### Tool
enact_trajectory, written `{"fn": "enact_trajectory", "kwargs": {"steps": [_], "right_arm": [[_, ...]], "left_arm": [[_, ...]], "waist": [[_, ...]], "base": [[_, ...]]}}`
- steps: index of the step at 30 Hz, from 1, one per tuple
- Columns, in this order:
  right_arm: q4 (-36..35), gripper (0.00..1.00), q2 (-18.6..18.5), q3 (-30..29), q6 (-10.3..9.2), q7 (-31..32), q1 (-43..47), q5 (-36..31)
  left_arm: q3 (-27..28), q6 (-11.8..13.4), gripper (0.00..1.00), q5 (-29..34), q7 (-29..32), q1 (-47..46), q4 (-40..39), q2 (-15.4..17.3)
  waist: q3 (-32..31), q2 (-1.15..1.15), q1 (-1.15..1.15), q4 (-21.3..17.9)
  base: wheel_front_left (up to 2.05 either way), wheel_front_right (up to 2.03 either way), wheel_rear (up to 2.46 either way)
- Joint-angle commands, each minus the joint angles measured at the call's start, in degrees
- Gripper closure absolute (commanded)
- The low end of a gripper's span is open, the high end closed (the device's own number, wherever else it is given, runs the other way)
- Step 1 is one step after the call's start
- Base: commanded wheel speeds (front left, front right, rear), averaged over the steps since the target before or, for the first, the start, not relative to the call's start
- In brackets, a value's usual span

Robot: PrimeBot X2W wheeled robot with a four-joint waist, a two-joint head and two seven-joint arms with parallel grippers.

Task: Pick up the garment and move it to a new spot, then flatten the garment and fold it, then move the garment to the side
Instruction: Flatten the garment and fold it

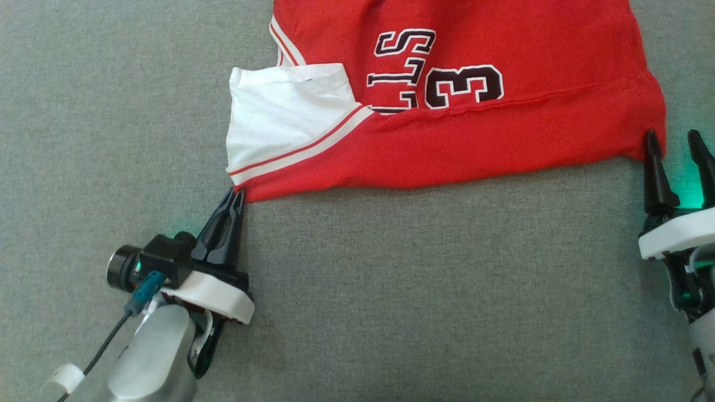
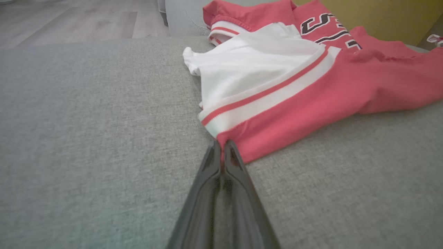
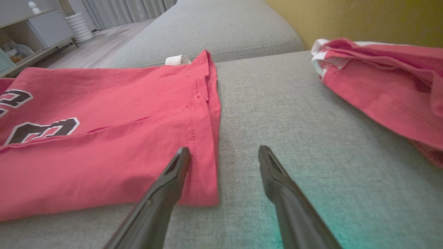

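Observation:
The garment [image 1: 475, 128] is a red jersey with black-and-white lettering and a white turned-over flap, lying fairly flat on the grey cushion [image 1: 391, 290]. My left gripper [image 1: 237, 195] is shut on its near left corner. In the left wrist view the fingertips [image 2: 221, 145] pinch the red hem of the garment [image 2: 311, 100] just below the white stripe. My right gripper [image 1: 673, 139] is open at the near right corner. In the right wrist view its left finger [image 3: 173, 176] lies over the garment [image 3: 104, 145], and the other is over bare cushion.
A second red and white garment [image 3: 380, 86] lies bunched to the right of my right gripper. A yellow backrest [image 3: 346, 17] rises behind the cushion. Wooden floor [image 2: 69, 20] and a low shelf unit [image 3: 27, 31] lie beyond the cushion's edge.

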Motion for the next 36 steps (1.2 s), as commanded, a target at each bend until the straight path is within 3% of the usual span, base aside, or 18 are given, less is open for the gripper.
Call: {"fn": "enact_trajectory", "kwargs": {"steps": [1, 6, 8, 9, 10, 25, 36], "right_arm": [[-0.6, 0.00, -0.8, 1.0, -0.04, 0.2, -1.2, -0.1], [2.0, 0.00, -0.8, 2.3, -0.04, 1.7, -2.6, -0.5], [2.5, 0.62, -1.0, 3.2, -0.04, 2.4, -2.7, 0.0], [2.6, 0.88, -1.3, 3.6, -0.04, 2.6, -2.6, 0.2], [2.7, 1.00, -1.5, 3.9, -0.04, 2.7, -2.6, 0.5], [0.4, 1.00, -5.2, 5.2, -0.04, 1.3, 0.7, 3.6], [-10.3, 1.00, -9.3, 1.8, -0.04, 1.4, 13.5, 4.4]], "left_arm": [[0.2, -0.2, 1.00, -0.2, 0.5, -0.3, 0.1, 0.6], [-0.5, -0.3, 1.00, 0.0, 0.5, 0.3, -2.6, 1.6], [-0.5, -0.4, 1.00, 0.1, 0.5, 0.5, -4.0, 1.9], [-0.5, -0.4, 1.00, 0.2, 0.5, 0.7, -4.5, 2.0], [-0.5, -0.4, 1.00, 0.4, 0.5, 0.8, -4.9, 2.2], [1.0, -0.4, 1.00, 1.2, 0.5, 3.6, -9.9, 3.8], [1.4, 1.0, 1.00, -1.4, 4.9, 16.2, -22.3, 8.4]], "waist": [[-0.1, 0.00, 0.00, 0.1], [-0.1, 0.00, 0.00, 1.1], [0.0, 0.00, 0.00, 1.6], [0.1, 0.00, 0.00, 1.8], [0.1, 0.00, 0.00, 1.9], [0.0, 0.00, 0.00, 1.2], [-2.2, 0.00, 0.00, 0.1]], "base": [[0.00, 0.00, 0.00], [0.00, 0.00, 0.00], [0.00, 0.00, 0.00], [0.00, 0.00, 0.00], [0.00, 0.00, 0.00], [0.00, 0.00, 0.00], [0.00, 0.00, 0.00]]}}
